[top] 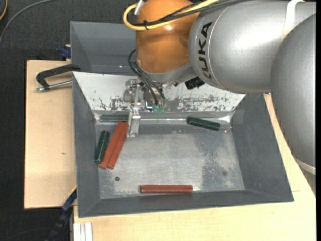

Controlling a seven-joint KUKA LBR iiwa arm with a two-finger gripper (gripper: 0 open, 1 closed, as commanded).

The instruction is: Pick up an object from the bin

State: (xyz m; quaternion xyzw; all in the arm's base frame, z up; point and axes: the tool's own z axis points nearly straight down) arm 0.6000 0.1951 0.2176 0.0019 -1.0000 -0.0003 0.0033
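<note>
Hanging low by the back wall of the bin (261, 149), the gripper (133, 127) has bare floor on its view-right side and toward the front wall. Just view-left of its tip lies a long red bar (114, 144), with a dark green stick (102, 145) alongside beyond it. Whether the gripper is open or closed cannot be told.

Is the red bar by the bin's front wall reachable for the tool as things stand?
Probably yes. The red bar lies flat and alone on bare floor, nothing on it. The tool sits at the back left. Only the nearby front wall might crowd it.
</note>
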